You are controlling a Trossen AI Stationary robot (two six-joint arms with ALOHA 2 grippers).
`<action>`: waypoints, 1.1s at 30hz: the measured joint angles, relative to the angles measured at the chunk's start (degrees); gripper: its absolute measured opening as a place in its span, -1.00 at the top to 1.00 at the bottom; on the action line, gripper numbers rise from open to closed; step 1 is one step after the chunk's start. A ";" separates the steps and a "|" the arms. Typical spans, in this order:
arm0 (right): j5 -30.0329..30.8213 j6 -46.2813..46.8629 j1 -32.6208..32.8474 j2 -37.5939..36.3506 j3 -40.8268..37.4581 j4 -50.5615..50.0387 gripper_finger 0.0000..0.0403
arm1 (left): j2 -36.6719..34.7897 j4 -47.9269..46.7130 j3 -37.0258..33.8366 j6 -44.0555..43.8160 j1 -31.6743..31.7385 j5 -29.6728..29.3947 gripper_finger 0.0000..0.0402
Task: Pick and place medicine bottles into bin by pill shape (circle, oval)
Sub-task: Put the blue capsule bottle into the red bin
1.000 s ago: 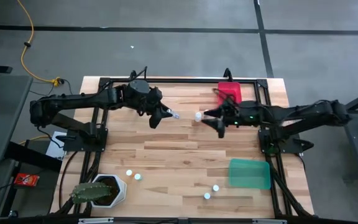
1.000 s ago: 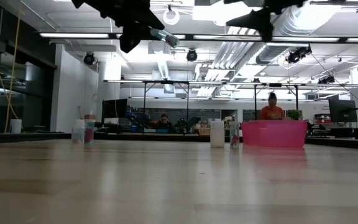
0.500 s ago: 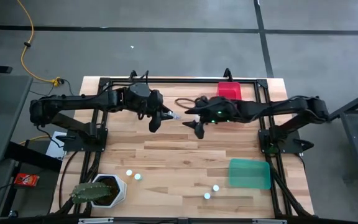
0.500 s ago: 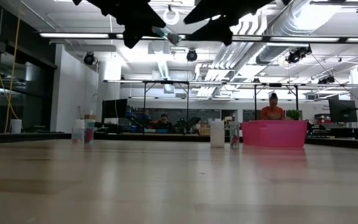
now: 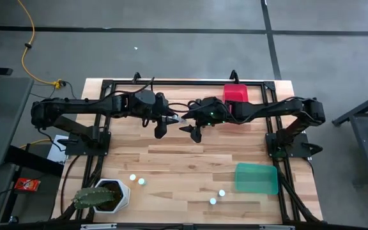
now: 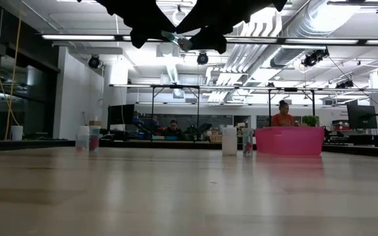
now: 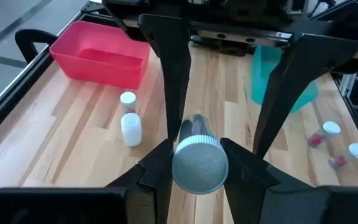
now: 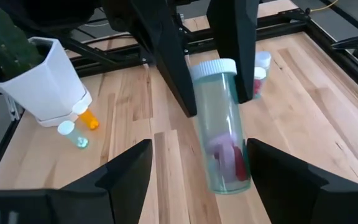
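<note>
Mid-frame in the high view, the left gripper [image 5: 171, 119] holds a clear bottle [image 8: 221, 127] above the desk [image 5: 171, 160], cap inward. The right gripper [image 5: 187, 120], spread wide, flanks it without touching. Other bottles [image 5: 137, 179] stand lower down.

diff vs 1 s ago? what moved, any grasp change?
The right end effector swept across the table from beside the red bin toward the left arm; its open fingers now bracket the bottle without gripping it. The left end effector nudged slightly toward it and stays shut on that bottle. Unchanged: the green bin, the plant pot and the loose bottles.
</note>
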 joint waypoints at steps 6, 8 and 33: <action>0.53 0.00 -0.04 0.00 0.00 0.07 -0.02 | 0.00 0.37 0.00 0.52 0.02 -0.13 0.48; 0.87 0.00 -0.04 0.00 0.00 0.03 0.07 | 0.00 0.57 0.00 0.84 0.02 -0.11 0.48; 0.93 -0.31 -0.63 0.00 0.00 0.01 0.49 | 0.00 2.86 0.00 1.03 0.02 0.06 0.48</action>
